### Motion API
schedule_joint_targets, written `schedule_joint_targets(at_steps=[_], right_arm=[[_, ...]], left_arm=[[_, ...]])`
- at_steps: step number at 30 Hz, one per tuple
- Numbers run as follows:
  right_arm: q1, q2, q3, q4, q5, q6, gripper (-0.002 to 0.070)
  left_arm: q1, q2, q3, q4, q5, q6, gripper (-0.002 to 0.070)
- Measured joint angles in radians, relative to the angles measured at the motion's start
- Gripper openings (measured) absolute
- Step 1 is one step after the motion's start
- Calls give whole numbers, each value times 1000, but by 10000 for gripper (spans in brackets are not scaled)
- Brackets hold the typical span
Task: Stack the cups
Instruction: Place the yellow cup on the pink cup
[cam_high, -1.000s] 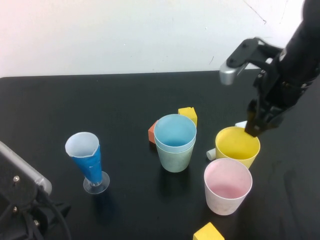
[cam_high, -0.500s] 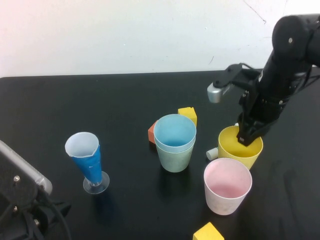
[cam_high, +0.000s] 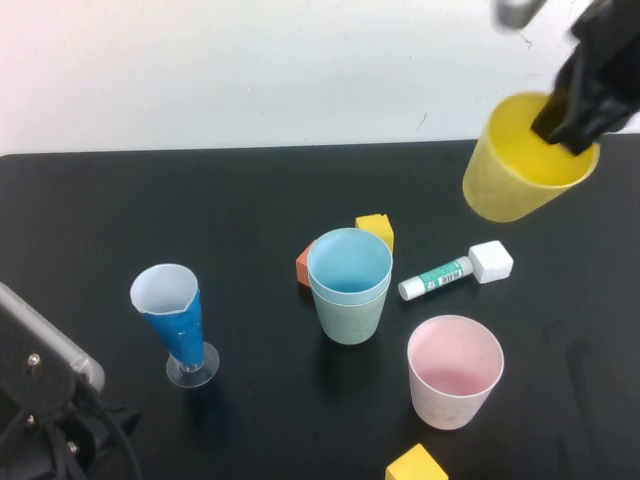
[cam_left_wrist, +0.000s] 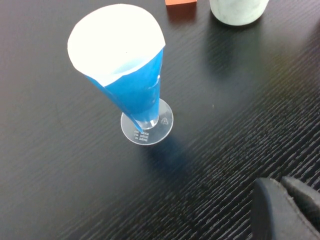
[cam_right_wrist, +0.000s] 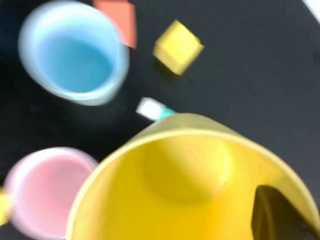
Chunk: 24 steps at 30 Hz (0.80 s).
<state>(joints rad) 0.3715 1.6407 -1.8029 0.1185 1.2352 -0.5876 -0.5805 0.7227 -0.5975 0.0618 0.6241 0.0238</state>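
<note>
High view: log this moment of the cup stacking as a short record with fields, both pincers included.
right pincer: shut on the yellow cup's rim, at the table's far right
yellow cup: lifted off the table, tilted
light blue cup: nested in the sage green cup, mid-table
pale pink cup: upright, alone, near right
glue stick: lying between the stack and the raised cup
cone glass: upright at left, not in the stack
left pincer: shut, parked near left beside the cone glass

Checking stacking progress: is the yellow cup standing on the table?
No, the right gripper holds the yellow cup tilted in the air, above the table.
</note>
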Motion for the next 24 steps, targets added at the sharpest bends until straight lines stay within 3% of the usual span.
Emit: schedule_joint_targets(at_steps=[11,24], right_arm=[[61,-109,356,110,6,-81,17],[61,-38,376,154,-88,-110,17]], left_arm=[[0,0,0,-2,6,17,1],[0,0,0,-4,-2,25,0]])
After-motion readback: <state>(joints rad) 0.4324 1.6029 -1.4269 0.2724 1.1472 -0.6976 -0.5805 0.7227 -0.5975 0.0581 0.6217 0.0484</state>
